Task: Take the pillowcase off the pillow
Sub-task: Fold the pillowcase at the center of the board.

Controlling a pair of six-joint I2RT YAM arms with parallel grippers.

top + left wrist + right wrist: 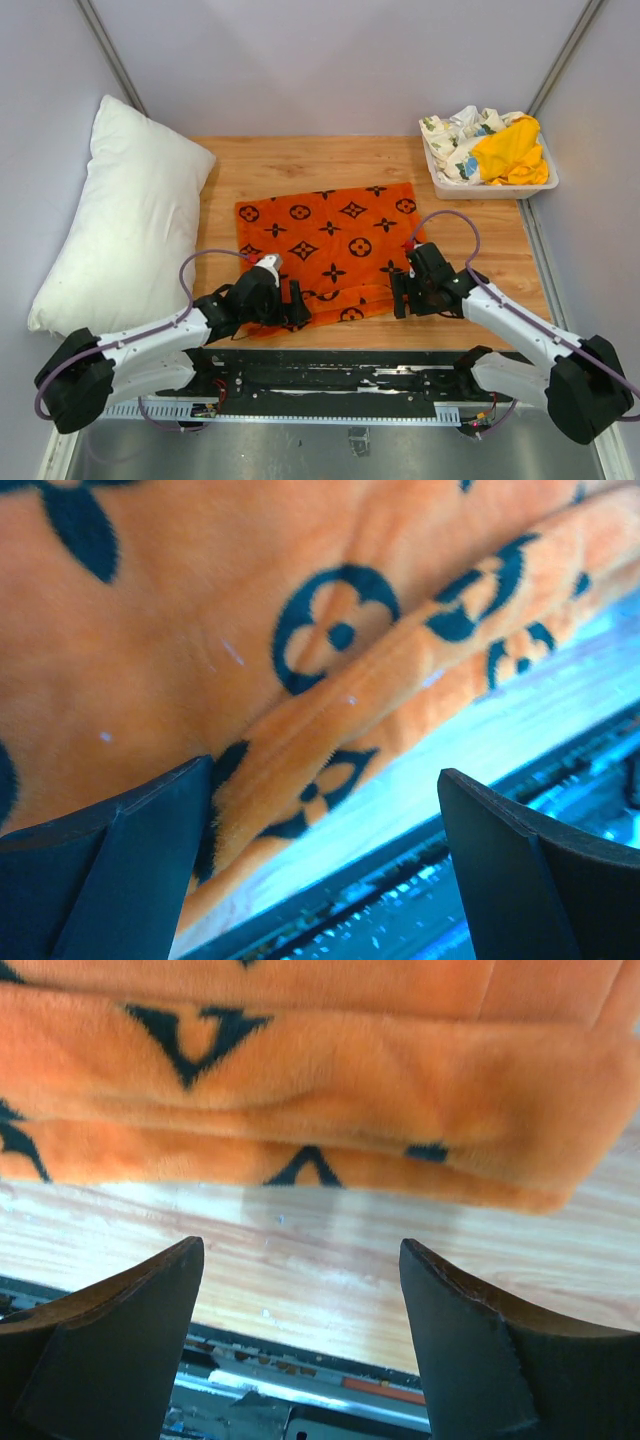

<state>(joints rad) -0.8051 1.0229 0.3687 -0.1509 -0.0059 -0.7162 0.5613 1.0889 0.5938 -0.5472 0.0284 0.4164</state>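
The pillowcase (330,240) lies spread flat in the middle of the table (300,160), empty, with its near hem running close along the table's near edge. The pillow (120,220) is bare and sits at the table's left edge, propped against the side wall, with a strip of wood showing between it and the orange fabric.

The left arm (150,350) reaches in to the pillowcase's near left corner. Its jaws stand wide apart and hold nothing. In the left wrist view, the pillowcase (200,630) fills the upper part. Its doubled hem runs down to the tip of one finger (110,880), though whether they touch is unclear. The other finger (530,880) hangs over the near rail, off the fabric.

The right arm (520,325) is at the near right corner, its jaws also apart and empty. In its wrist view both fingers (110,1350) sit over bare table (330,1250), and the pillowcase's (300,1060) folded edge lies just beyond the tips, outside the gap.

A white bin (490,190) at the far right corner holds a yellow cloth (510,150) and a floral cloth (455,135).
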